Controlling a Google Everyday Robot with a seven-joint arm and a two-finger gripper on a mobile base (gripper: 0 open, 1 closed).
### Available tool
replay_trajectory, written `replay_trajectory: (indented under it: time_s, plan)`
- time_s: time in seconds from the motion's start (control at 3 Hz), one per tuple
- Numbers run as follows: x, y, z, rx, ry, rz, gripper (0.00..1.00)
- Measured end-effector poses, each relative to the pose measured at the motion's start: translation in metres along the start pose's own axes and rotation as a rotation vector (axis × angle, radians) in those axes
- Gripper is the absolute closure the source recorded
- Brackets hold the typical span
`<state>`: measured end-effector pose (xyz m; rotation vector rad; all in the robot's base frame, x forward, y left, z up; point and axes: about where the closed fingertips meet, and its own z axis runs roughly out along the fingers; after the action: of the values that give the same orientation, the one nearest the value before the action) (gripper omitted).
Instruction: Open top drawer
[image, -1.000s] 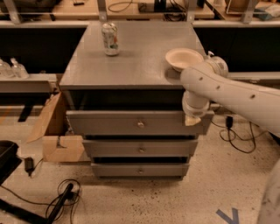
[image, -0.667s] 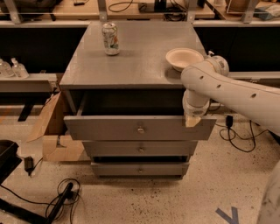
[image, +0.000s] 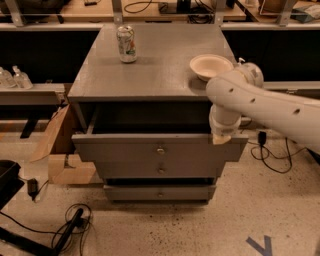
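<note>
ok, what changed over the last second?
The top drawer slid further out toward the camera, and the gripper, at the right end of the drawer front's upper edge, came forward with it. The soda can, the bowl and the two lower drawers stayed put.

Speckled floor (image: 165, 225) is carrying cables (image: 75, 222) & cardboard (image: 55, 145) L of grey cabinet (image: 150, 70), benches (image: 50, 12) running behind, gripper (image: 223, 139) hanging at its front R.
</note>
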<state>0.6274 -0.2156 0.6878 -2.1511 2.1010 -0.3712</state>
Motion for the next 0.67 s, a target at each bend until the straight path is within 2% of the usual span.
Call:
replay_trajectory:
  time_s: [0.67]
  plan:
    - [0.002, 0.017, -0.013, 0.002, 0.013, 0.01, 1.0]
